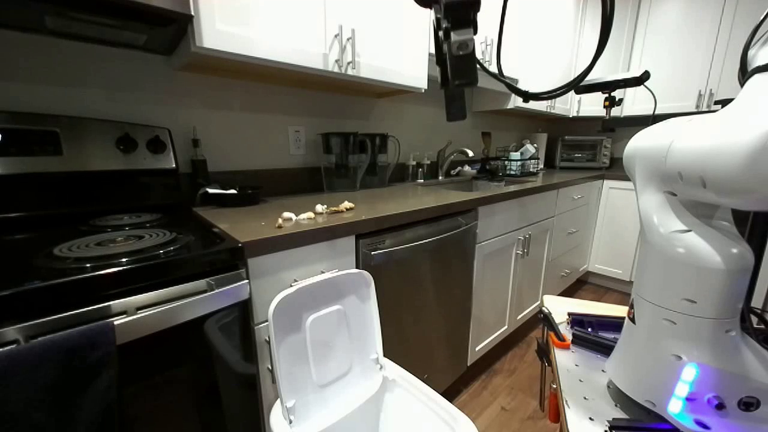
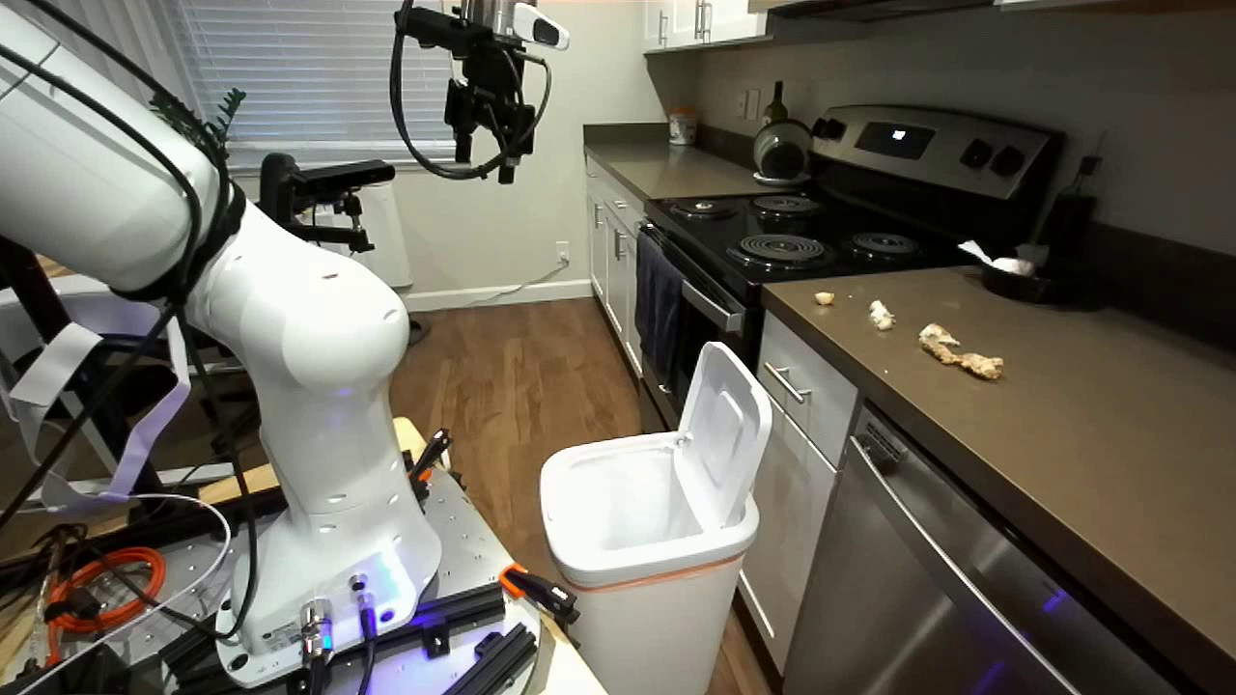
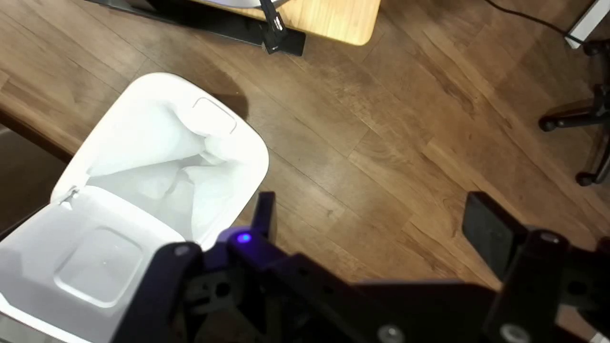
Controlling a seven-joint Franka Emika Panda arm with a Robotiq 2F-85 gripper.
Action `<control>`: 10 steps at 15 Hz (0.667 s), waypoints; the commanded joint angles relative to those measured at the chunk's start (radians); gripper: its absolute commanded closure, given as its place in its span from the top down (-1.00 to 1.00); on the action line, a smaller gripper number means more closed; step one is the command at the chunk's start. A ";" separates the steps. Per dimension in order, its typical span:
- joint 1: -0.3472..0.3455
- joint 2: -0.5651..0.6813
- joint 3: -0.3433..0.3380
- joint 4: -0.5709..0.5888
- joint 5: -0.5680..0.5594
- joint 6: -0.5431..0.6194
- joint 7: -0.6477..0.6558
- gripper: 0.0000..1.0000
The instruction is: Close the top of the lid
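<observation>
The white lid [image 1: 329, 345] stands open and upright on its hinge at the counter side of the white bin [image 1: 420, 403]. The lid [image 2: 729, 425] and the bin [image 2: 659, 627] also show in an exterior view, with the bin's mouth uncovered. In the wrist view the lid [image 3: 101, 267] is at lower left, partly behind a gripper finger, and the bin's rim [image 3: 252, 152] is at left. My gripper [image 3: 371, 202] is open and empty, fingers wide apart over the floor. In both exterior views the gripper [image 1: 456, 111] [image 2: 486, 166] hangs high, apart from the lid and bin.
The counter [image 2: 1091, 425], with garlic and ginger pieces on it, and the dishwasher [image 1: 420, 306] are beside the bin. The stove [image 2: 772, 232] is nearby. The robot's base table [image 2: 463, 541] with tools stands on the bin's other side. Upper cabinets [image 1: 384, 42] hang over the counter.
</observation>
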 commanded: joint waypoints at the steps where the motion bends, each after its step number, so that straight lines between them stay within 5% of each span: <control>1: -0.021 -0.001 0.015 0.003 0.008 -0.006 -0.009 1.00; 10: -0.072 0.051 -0.006 0.032 -0.057 0.041 -0.031 1.00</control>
